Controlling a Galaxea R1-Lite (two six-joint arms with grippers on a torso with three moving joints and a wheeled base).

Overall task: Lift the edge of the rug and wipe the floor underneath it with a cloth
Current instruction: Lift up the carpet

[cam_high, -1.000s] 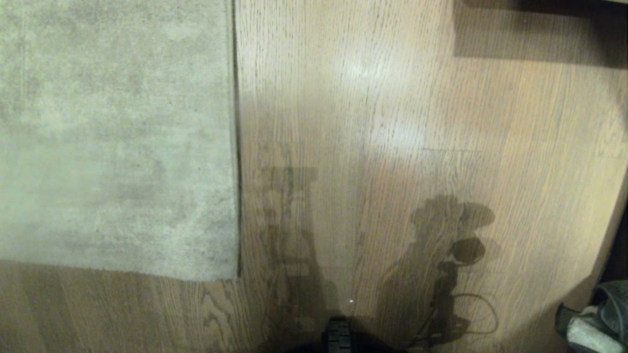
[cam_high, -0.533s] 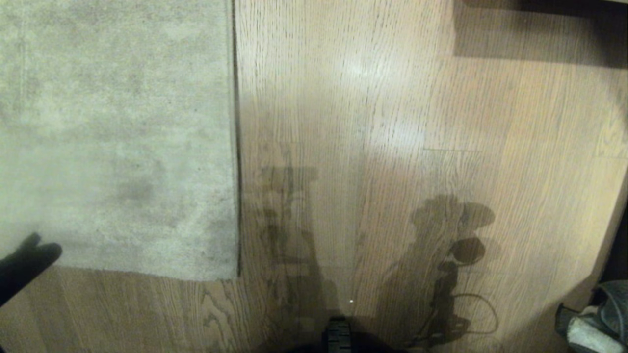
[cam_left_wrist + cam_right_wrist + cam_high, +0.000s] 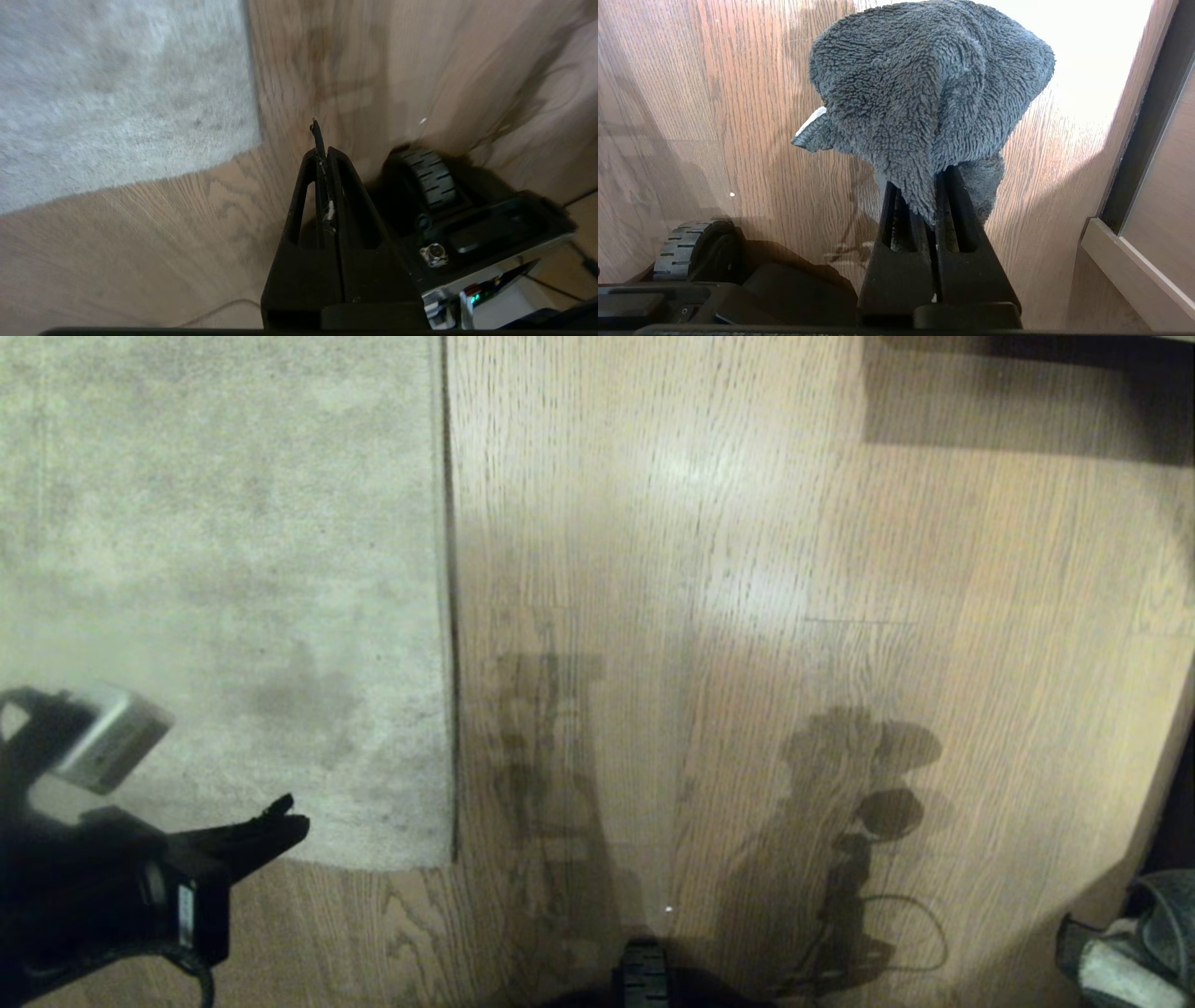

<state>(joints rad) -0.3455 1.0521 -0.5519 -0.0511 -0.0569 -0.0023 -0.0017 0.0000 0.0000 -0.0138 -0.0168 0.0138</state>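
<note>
Wood planks with dark grain fill the scene, and the floor (image 3: 766, 569) carries a soft sheen and the robot's own shadows. Nearest the robot, a black wheel (image 3: 644, 980) of the base shows at the lower edge of the head view. At the lower right corner, the right claw (image 3: 931, 186) sits low beside the base, clenched on the cloth (image 3: 924, 93), a fluffy dark grey rag that bunches up above the fingertips, with a paler whitish corner sticking out on one side; in the head view only a bit of the cloth (image 3: 1134, 952) peeks in at the corner. At the lower left, the left claw (image 3: 285, 821) reaches in with its fingers pressed together and nothing between them, its tip over the near border of the rug. The rug edge (image 3: 448, 616) runs straight away from the robot and meets the near border at a square corner (image 3: 446, 861), lying flat on the planks. Farther off, a dark shadow band crosses the upper right.
</note>
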